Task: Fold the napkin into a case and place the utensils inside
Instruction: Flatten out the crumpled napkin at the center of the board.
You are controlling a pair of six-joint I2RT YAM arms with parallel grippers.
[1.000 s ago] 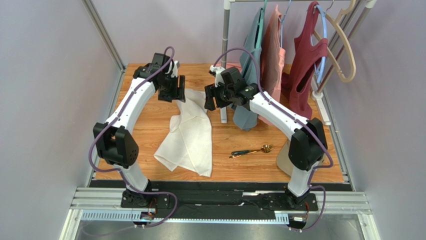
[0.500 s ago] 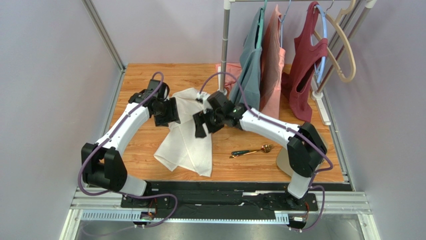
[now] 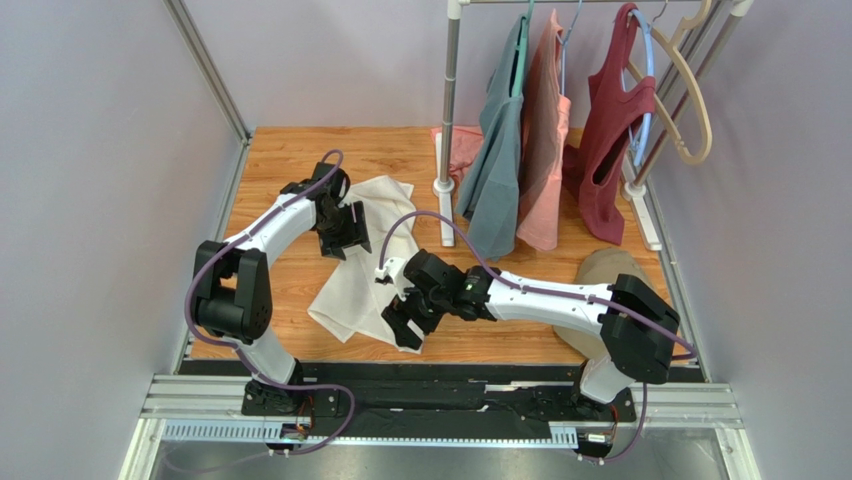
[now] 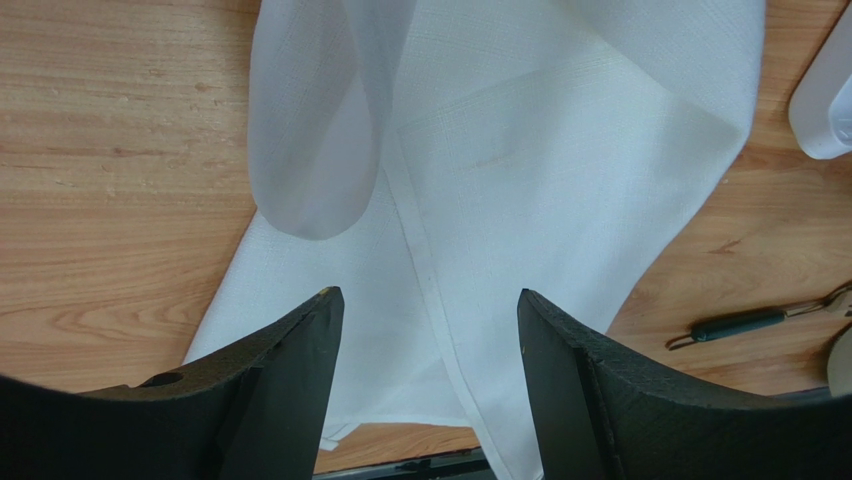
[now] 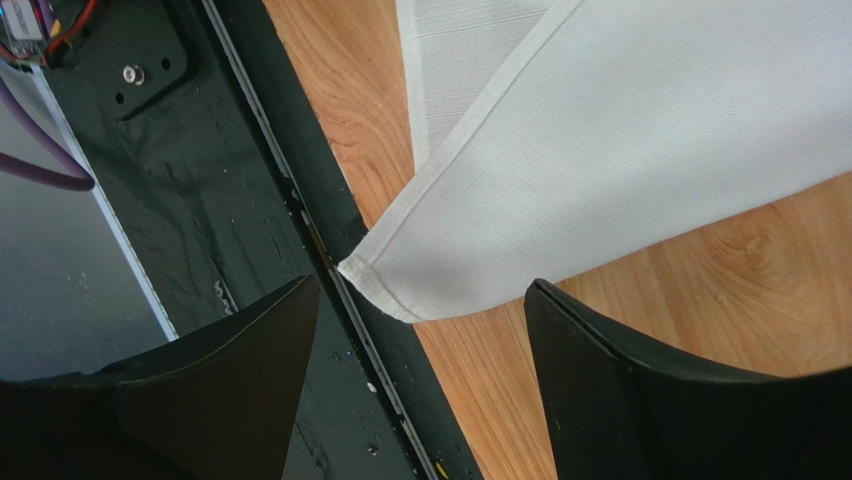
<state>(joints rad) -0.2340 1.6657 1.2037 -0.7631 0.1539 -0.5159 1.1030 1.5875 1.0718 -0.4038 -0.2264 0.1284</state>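
The white napkin (image 3: 372,262) lies rumpled on the wooden table, one flap (image 4: 315,130) curled over on itself. My left gripper (image 3: 348,236) hangs open above the napkin's far part, cloth (image 4: 560,170) showing between its fingers (image 4: 428,300). My right gripper (image 3: 400,322) is open low over the napkin's near corner (image 5: 385,280), which lies between its fingertips (image 5: 422,290) at the table's front edge. Of the utensils, one dark green handle (image 4: 738,324) shows on the wood right of the napkin; in the top view my right arm hides them.
A clothes rack (image 3: 450,110) with teal, pink and dark red garments stands at the back right, its white foot (image 4: 825,100) close to the napkin. A tan object (image 3: 605,270) sits at the right edge. The black rail (image 5: 230,230) borders the table's front.
Both arms came away from the back of the table. The right gripper swung forward to the napkin's near corner; the left gripper dropped over the napkin's far part. The napkin's top is still rumpled.
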